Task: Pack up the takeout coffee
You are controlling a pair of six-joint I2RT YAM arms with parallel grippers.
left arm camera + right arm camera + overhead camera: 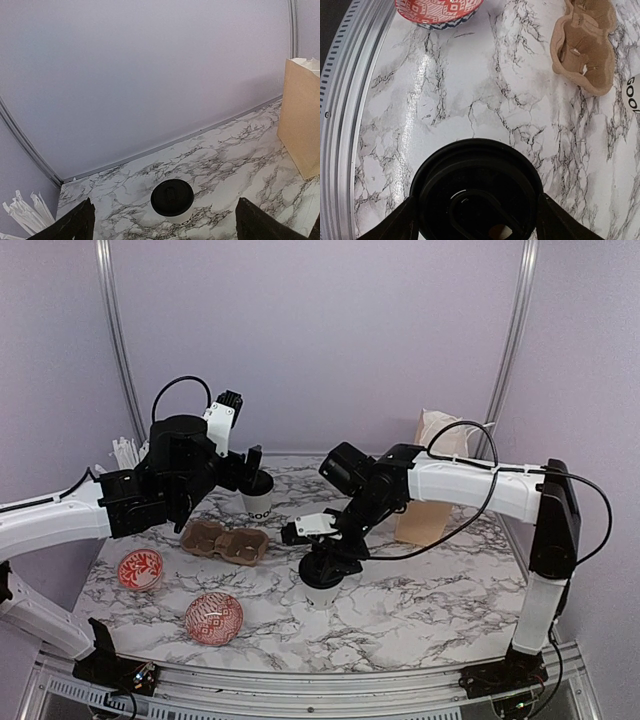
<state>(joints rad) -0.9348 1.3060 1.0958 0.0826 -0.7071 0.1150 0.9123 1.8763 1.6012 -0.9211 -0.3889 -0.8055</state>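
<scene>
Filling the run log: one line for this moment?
left gripper: open, by rear cup | right gripper: straddling front cup lid, grip unclear | carrier: empty

The near cup (pixel 322 598) is partly covered by the right pincer (pixel 322 573) from above. Its lid (pixel 476 185) is cut off by the wrist view's lower edge, and whether it is gripped cannot be told

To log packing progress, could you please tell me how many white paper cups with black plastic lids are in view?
2. One white lidded cup stands behind the brown moulded-pulp carrier; the other cup stands mid-table under the right gripper. Others may be hidden.
</scene>
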